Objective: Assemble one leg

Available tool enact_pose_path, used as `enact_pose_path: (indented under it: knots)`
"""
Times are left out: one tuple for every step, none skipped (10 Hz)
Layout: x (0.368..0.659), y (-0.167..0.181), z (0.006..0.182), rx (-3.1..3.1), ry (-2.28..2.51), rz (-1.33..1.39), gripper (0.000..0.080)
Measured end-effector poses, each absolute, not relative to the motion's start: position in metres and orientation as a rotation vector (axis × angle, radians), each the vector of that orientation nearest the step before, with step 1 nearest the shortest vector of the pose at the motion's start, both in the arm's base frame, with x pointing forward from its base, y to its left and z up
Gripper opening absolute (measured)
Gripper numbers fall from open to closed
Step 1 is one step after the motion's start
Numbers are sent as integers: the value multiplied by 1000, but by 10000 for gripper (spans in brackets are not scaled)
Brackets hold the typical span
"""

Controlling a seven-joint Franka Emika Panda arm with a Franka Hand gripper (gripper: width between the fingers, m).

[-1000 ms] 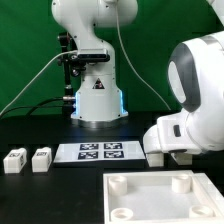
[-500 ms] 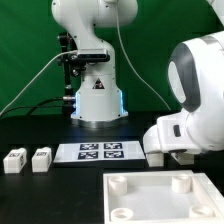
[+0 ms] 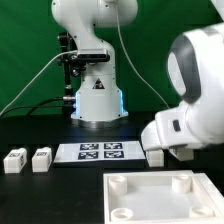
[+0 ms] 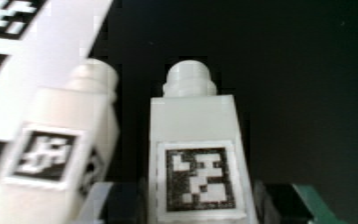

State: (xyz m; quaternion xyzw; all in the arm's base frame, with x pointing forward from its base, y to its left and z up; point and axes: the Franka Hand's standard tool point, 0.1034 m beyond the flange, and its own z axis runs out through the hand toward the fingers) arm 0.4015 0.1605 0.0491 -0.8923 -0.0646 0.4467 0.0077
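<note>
My gripper (image 4: 197,205) is shut on a leg (image 4: 197,140), a small white block with a rounded peg end and a black-and-white tag on its face. Dark fingers (image 4: 121,203) press against both of its sides. A second leg (image 4: 66,135) lies right beside it, close but not gripped. In the exterior view the gripper (image 3: 157,152) is low over the table at the marker board's right end, and the arm's white housing hides most of it. Two more legs (image 3: 15,160) (image 3: 41,158) sit at the exterior view's left.
The marker board (image 3: 100,151) lies flat mid-table and shows again in the wrist view as a marker board (image 4: 34,40) beside the legs. The large white panel (image 3: 160,195) with round corner sockets lies in front. The robot base (image 3: 97,95) stands behind.
The jaws have closed in on the leg. In the exterior view the arm's white housing has shifted slightly up.
</note>
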Motion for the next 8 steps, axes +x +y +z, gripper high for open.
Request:
enact_pose_path:
  knots:
    - [413, 157, 71, -2803, -229, 1333, 292]
    - [421, 148, 92, -2781, -270, 1326, 292]
    - [441, 137, 108, -2806, -271, 1219, 292]
    - [462, 127, 129, -2864, -265, 1028, 292]
    - [482, 117, 148, -2894, -266, 897, 292]
    - [507, 111, 152, -2933, -262, 717, 292]
    - [528, 104, 157, -2955, -276, 573, 292]
    - [547, 102, 160, -2976, -276, 423, 292]
